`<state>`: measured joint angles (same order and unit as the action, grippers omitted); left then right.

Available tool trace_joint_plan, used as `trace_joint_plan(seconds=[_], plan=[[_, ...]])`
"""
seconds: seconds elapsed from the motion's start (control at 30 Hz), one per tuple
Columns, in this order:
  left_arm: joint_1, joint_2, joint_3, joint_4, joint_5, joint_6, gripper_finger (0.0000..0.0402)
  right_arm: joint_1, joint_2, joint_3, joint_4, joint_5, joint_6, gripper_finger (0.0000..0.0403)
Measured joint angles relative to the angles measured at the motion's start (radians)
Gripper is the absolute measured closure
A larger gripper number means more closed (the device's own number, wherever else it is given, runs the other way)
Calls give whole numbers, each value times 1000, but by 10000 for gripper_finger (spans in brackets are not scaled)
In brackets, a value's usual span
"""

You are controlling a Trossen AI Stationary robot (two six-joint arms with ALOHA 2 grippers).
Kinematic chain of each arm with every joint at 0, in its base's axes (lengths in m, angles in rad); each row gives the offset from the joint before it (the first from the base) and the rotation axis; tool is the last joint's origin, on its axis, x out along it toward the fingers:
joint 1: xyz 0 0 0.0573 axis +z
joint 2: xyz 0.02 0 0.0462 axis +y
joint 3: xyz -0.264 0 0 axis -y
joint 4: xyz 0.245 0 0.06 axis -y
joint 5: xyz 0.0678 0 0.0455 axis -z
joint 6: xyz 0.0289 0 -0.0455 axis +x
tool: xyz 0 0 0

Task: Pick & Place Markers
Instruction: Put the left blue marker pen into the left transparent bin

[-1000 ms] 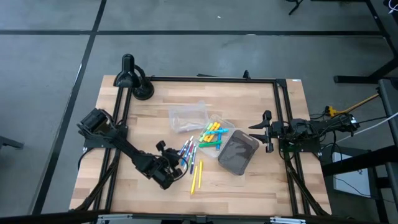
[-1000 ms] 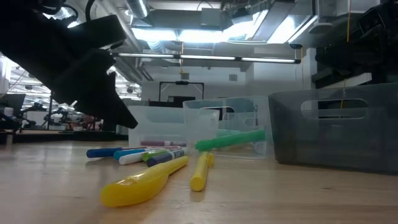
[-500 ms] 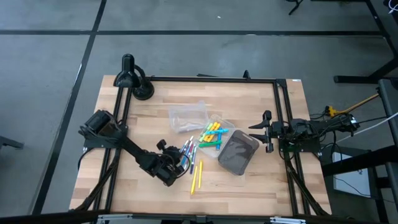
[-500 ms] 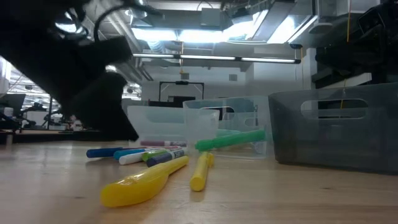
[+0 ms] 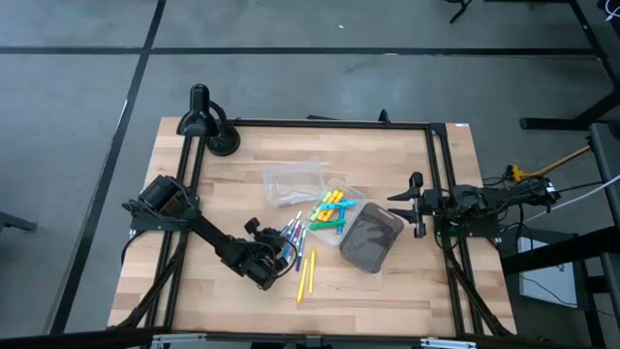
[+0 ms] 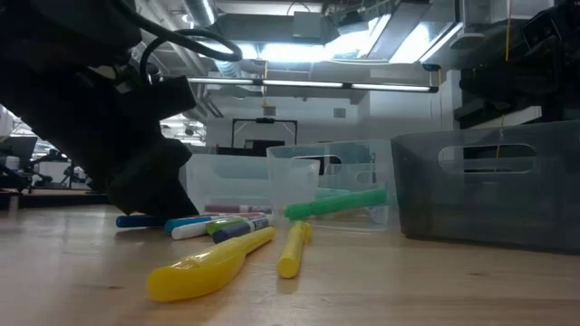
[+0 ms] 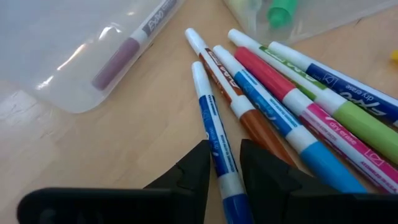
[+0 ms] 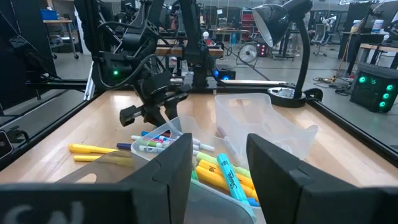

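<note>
Left claw point(image 7: 219, 163) down at the surface point(image 5: 387, 155), fingers point(image 7: 186, 176) parted, one on each side of a blue-and-white marker point(image 7: 214, 137); no clamp seen yet, marker lies flat on the wood. Beside that marker, fanned out: an orange-barrelled one, a white-and-light-blue one, a pink one, a green one, a dark blue one, all lying side by side.

High view: left claw point(image 5: 274, 260) sits at the near edge of this loose marker cluster point(image 5: 294, 236). Two yellow markers point(image 5: 306, 274) lie just beyond the cluster, apart from it. Clear tray point(image 5: 334, 210) next to the cluster holds yellow, green and light blue markers. A second clear tray point(image 5: 294, 181) lies behind the cluster with one purple marker point(image 7: 127, 50) in it. Dark grey bin point(image 5: 371, 237) touches the filled tray on its far side from the cluster.

Right claw point(image 5: 417, 204) hangs well apart from the cluster, past the bin, fingers partly open, empty.
</note>
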<state>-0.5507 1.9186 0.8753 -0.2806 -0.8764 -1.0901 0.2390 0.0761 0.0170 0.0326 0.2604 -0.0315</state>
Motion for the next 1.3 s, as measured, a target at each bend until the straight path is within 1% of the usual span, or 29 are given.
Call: trace_joint_plan(seconds=[0.13, 0.33, 0.7, 0.83, 1.3], plan=[[0, 1, 0, -1, 7, 0, 330, 0, 0, 0, 0, 0, 0, 251], [-4, 2, -1, -3, 14, 3, 372, 0, 0, 0, 0, 0, 0, 251], [-15, 4, -2, -2, -20, -14, 372, 0, 0, 0, 0, 0, 0, 251], [-26, -16, -7, -16, -29, -14, 373, 0, 0, 0, 0, 0, 0, 251], [-73, -109, -5, -8, -184, 55, 372, 0, 0, 0, 0, 0, 0, 251]])
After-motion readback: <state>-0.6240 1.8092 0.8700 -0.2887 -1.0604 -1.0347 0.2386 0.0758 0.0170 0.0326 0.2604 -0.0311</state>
